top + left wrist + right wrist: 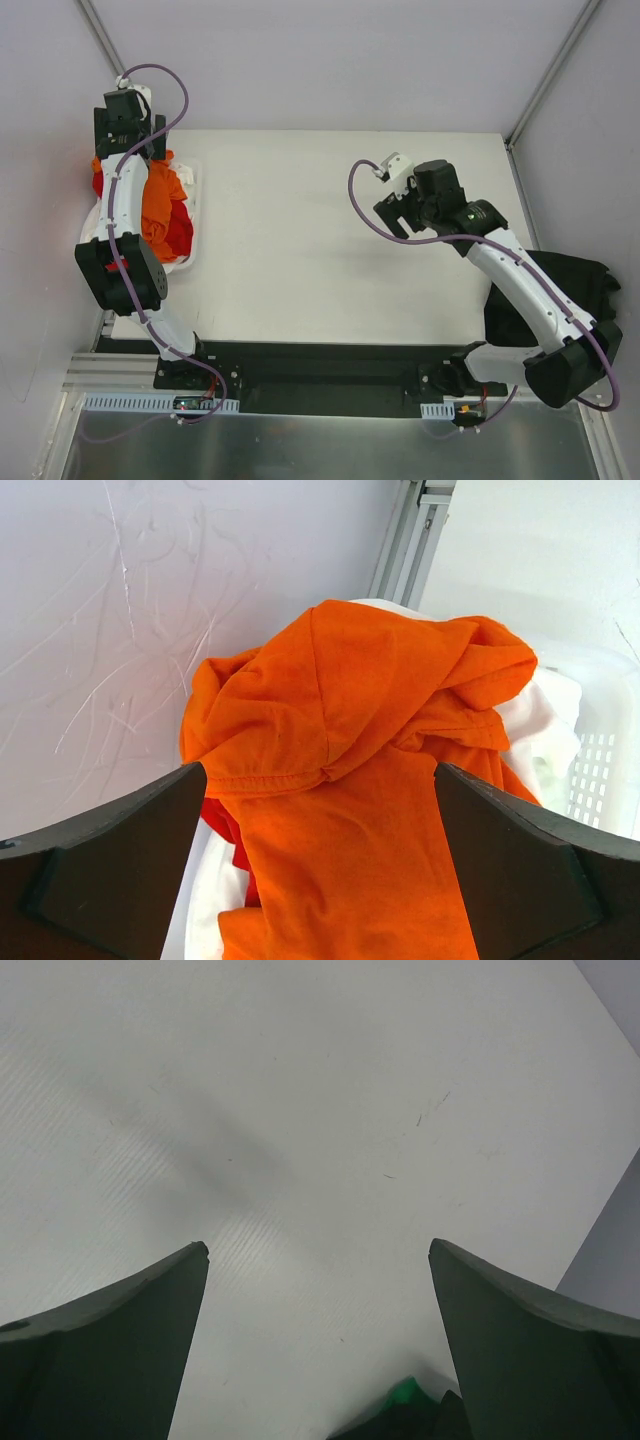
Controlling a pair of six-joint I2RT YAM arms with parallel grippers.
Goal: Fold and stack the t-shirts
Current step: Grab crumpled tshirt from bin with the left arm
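At the far left edge of the worktop (300,250), a white laundry basket (600,750) holds the unfolded shirts in a heap. An orange t-shirt (360,730) lies on top, draped over a white t-shirt (545,715), and a red t-shirt (222,825) shows underneath. The left hand (320,770) hangs directly over the orange cloth, fingers spread wide and holding nothing. It appears lined up to pinch a ridge of the crumpled fabric and lift it out. The right hand (318,1250), also wide and empty, hovers above the middle of the worktop, well apart from the basket, probably placed to help spread the shirt there. Black cloth (570,285), likely another shirt, lies at the right edge beneath the right arm.
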